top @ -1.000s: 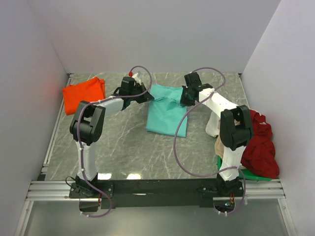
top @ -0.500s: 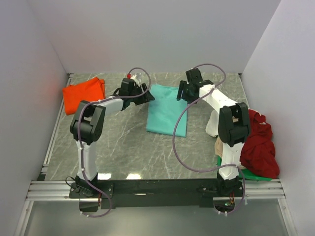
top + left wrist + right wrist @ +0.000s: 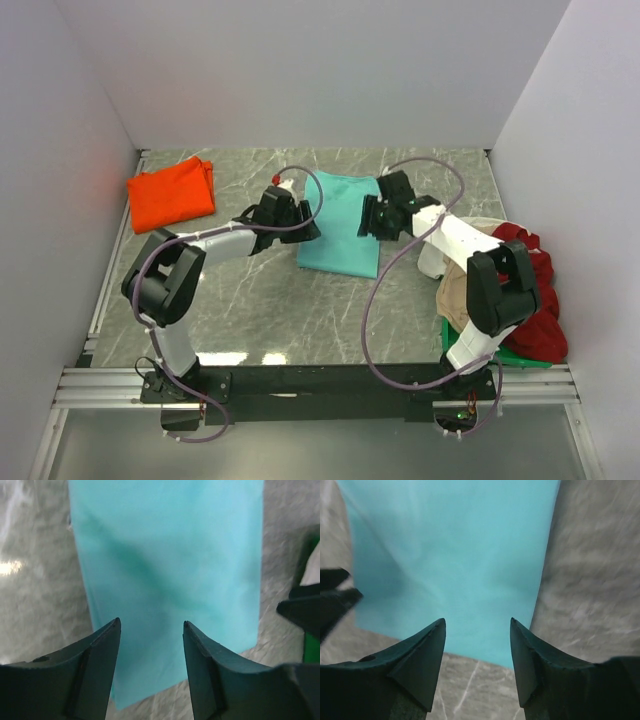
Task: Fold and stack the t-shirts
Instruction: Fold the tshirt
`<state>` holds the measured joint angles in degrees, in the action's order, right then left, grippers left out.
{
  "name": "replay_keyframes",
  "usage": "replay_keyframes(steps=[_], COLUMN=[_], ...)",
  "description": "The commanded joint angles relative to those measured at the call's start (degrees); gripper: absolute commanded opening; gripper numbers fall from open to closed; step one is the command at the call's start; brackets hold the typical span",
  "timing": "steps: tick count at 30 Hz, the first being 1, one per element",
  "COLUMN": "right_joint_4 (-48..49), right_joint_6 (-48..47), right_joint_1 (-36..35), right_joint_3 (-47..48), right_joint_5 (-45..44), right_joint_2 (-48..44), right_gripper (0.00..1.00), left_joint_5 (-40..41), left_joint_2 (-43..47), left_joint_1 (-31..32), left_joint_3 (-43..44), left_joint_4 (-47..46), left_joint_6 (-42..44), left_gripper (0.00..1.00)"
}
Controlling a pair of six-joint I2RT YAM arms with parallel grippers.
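A teal t-shirt [image 3: 341, 226] lies flat on the marble table [image 3: 270, 300], folded into a long narrow strip. My left gripper [image 3: 308, 231] hovers at its left edge and my right gripper [image 3: 369, 224] at its right edge. Both are open and hold nothing. In the left wrist view the teal t-shirt [image 3: 165, 565] fills the space beyond the open left gripper [image 3: 151, 625]. In the right wrist view the teal t-shirt [image 3: 455, 555] lies ahead of the open right gripper [image 3: 477, 622]. A folded orange t-shirt [image 3: 172, 193] rests at the back left.
A heap of t-shirts sits at the right edge: dark red [image 3: 535, 310], beige [image 3: 458, 295] and white [image 3: 432, 258] over something green [image 3: 452, 338]. White walls close in the table at the back and both sides.
Both grippers have opened and let go of the teal t-shirt, then drawn back toward the near side. The t-shirt's raised fold has dropped flat into a narrow strip.
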<state>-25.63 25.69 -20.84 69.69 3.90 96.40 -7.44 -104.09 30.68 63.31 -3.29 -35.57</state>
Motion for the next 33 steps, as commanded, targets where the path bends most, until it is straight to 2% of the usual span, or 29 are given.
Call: replay_keyframes(steps=[1, 9, 14, 33], right_joint_4=[1.81, 3.65, 3.92, 4.27], right_joint_6=[1.29, 3.66, 4.28, 4.37], right_joint_1=[-2.09, -5.17, -5.88, -5.97], right_joint_3=[-5.08, -14.23, -17.04, -21.26], right_joint_5=[-1.0, -2.14, -3.29, -7.06], right_joint_2=[-3.85, -8.07, -8.42, -9.83], right_gripper=[0.6, 0.58, 0.57, 0.52], left_joint_5=[2.44, -1.08, -0.73, 6.3], left_joint_2=[4.24, 6.53, 6.62, 9.0], left_joint_1=[0.26, 0.87, 2.02, 3.95], left_joint_3=[-4.05, -11.62, -12.77, -17.16], left_joint_4=[-0.4, -4.53, -4.71, -1.02], left_joint_6=[-0.37, -3.27, -3.63, -4.59], left_gripper=[0.58, 0.55, 0.55, 0.44])
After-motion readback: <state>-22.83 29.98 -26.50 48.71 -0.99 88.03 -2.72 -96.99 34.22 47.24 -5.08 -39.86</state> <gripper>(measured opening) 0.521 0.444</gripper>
